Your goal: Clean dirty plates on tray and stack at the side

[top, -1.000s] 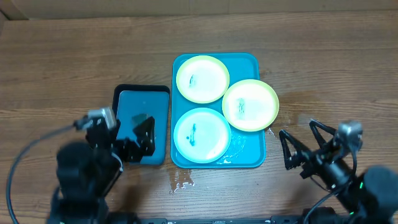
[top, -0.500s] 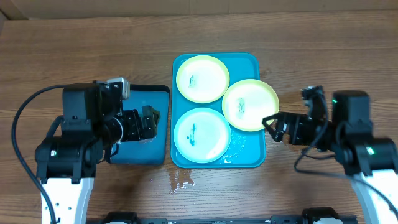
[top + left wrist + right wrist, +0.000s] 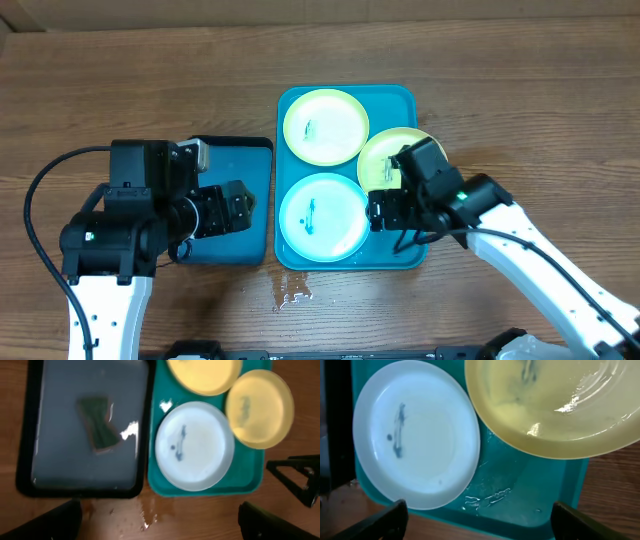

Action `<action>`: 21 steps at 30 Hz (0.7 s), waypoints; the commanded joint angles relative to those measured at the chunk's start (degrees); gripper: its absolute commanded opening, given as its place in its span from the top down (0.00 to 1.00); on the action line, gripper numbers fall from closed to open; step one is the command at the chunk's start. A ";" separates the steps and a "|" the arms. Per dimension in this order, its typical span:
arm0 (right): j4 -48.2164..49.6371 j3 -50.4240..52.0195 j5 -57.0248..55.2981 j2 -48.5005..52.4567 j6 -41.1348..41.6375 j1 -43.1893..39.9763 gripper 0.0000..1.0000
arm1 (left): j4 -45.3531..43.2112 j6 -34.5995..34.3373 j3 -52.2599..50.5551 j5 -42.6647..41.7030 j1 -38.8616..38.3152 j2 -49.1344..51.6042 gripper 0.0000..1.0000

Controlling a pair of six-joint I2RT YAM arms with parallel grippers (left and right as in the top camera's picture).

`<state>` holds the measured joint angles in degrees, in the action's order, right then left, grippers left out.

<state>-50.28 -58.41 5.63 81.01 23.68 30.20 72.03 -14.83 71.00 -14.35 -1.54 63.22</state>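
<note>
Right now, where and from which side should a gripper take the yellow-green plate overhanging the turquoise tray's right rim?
Pinch the yellow-green plate at the edge jutting past the turquoise tray's right rim, coming from the right. Propped on the rim, that edge likely leaves room beneath for a finger; its inner side crowds the light blue plate.

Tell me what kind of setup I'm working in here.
Likely a lab tabletop dishwashing mock-up, not a kitchen: wooden table, a turquoise tray of smudged plates, and a sponge in a smaller tray.

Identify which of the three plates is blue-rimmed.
The plate lying nearest the robot on the tray; the other two have yellow-green rims.
</note>
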 commanded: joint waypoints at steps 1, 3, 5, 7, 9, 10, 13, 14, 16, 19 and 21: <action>0.50 -0.92 -2.32 2.60 2.08 0.28 0.12 | 0.66 -6.67 -2.40 8.48 -0.39 2.49 0.06; 0.48 -0.92 -1.36 3.72 2.05 0.28 0.16 | -0.24 -9.03 -5.40 10.56 -0.39 4.44 0.11; 0.24 -0.90 -0.39 3.93 1.88 0.28 0.21 | -2.69 -9.03 -8.59 10.54 -0.39 7.23 0.18; -0.15 -0.90 -0.04 3.80 1.77 0.37 0.23 | -6.23 -9.33 -11.34 10.60 -0.35 11.06 0.27; -0.52 -0.90 0.55 3.80 1.64 0.39 0.25 | -10.10 -9.73 -12.70 10.73 -0.31 15.10 0.31; -0.76 -0.90 0.70 3.80 1.64 0.42 0.25 | -12.26 -9.68 -12.87 10.71 -0.33 17.75 0.36; -1.20 -0.90 0.68 3.80 1.64 0.66 0.26 | -18.27 -9.60 -12.76 10.73 -0.46 26.12 0.55; -1.25 -0.90 0.68 3.80 1.62 0.66 0.26 | -19.41 -9.62 -12.76 10.80 -0.46 28.26 0.56; -1.46 -0.90 0.70 3.80 1.64 0.66 0.27 | -21.16 -9.68 -12.76 11.58 -0.46 32.06 0.57; -2.32 -0.90 0.68 3.82 1.64 0.66 0.28 | -23.87 -9.73 -12.76 13.55 -0.46 37.07 0.64; -2.95 -0.90 0.68 3.82 1.64 0.66 0.28 | -24.92 -9.86 -12.76 13.88 -0.44 39.17 0.92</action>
<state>-52.75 -58.41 6.02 85.25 25.23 30.48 48.14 -24.08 58.57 -2.98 -1.52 99.29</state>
